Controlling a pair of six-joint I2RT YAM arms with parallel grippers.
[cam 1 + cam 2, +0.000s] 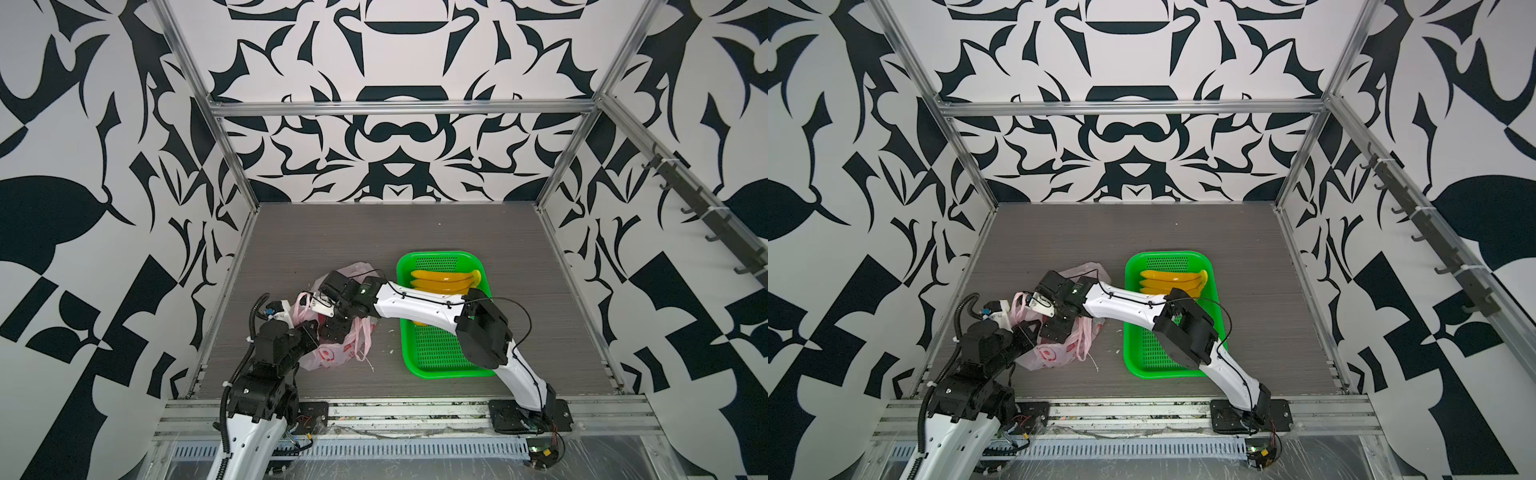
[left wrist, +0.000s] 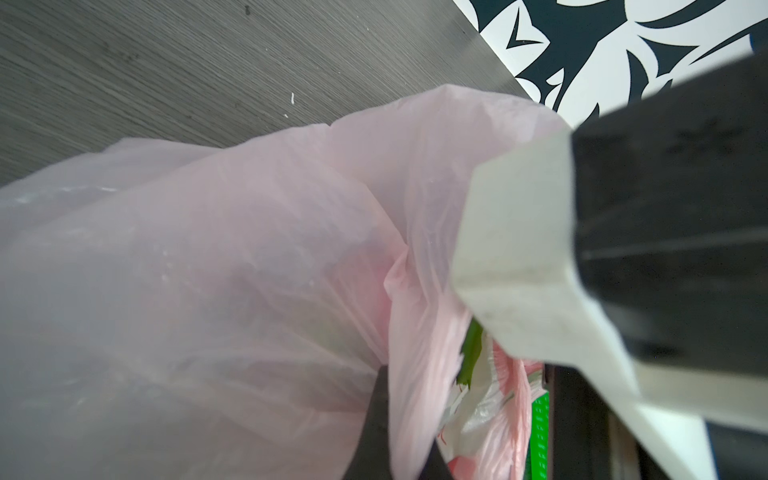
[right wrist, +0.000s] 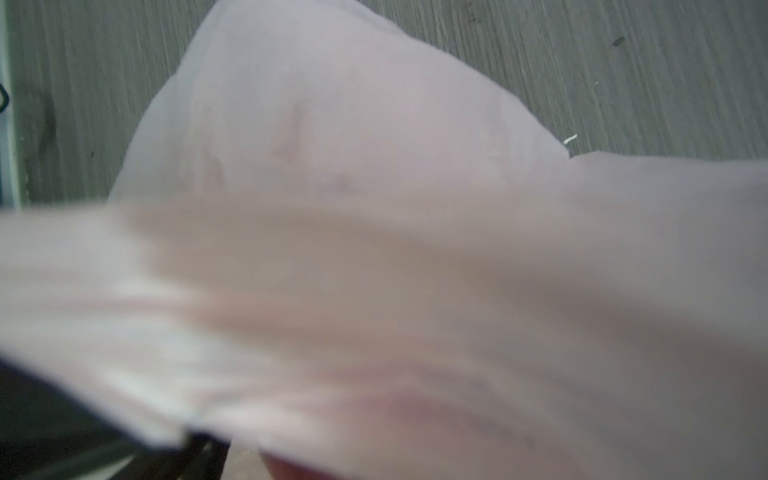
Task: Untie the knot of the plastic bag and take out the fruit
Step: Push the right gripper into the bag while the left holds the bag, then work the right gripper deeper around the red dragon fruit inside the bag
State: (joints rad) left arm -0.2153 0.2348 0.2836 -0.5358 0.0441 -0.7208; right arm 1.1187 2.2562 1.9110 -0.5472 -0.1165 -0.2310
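Pink film of the plastic bag (image 3: 374,249) lies right against the right wrist lens, blurred; grey desk top shows above it. Bag sits slumped on the left half of the desk (image 1: 332,232), mouth up. At its near edge the left gripper (image 1: 311,332) has its jaws closed on a pinch of film. In the left wrist view the plastic rises from a dark finger (image 2: 374,415). Likely purpose: hold the mouth up and open so the other arm can get in. Reaching across the middle, the right gripper (image 1: 332,330) points down into that mouth. Film and wrist hide its jaws, so I cannot tell whether they stand apart or together. No knot visible; one handle loop (image 1: 363,338) hangs loose toward the green basket (image 1: 436,353), so untying looks done. Yellow bananas (image 1: 444,280) lie at the basket's far end, well apart from the bag, evidently the drop-off spot. Inside the bag a green-tipped scale (image 2: 471,357) shows, probably a dragon fruit awaiting pickup. Citrus not seen. Risk: thin film catching between the jaws along with the fruit.
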